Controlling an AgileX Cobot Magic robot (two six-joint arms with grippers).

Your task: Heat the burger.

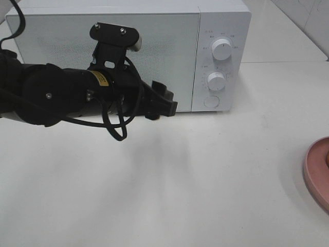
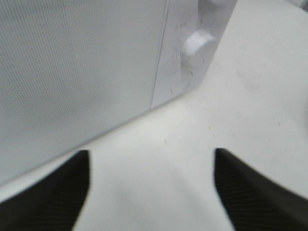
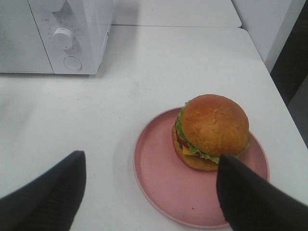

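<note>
The burger [image 3: 214,130], with a golden-brown bun and green lettuce at its edge, sits on a pink plate [image 3: 159,183] in the right wrist view. My right gripper [image 3: 151,161] hovers over the plate's near side, open and holding nothing. Only a sliver of the burger shows in the high view, where the plate's rim [image 1: 316,172] appears at the right edge. The white microwave [image 1: 103,51] stands at the back with its door closed. My left gripper [image 1: 163,102] is low in front of the door's right edge, and in its wrist view the left gripper [image 2: 151,159] is open and empty.
The microwave's control panel carries an upper knob [image 1: 222,49], a lower knob [image 1: 216,81] and a round button [image 1: 211,102]. The left arm's black body [image 1: 51,92] and cable loop lie across the door's front. The white table [image 1: 180,180] ends just right of the plate.
</note>
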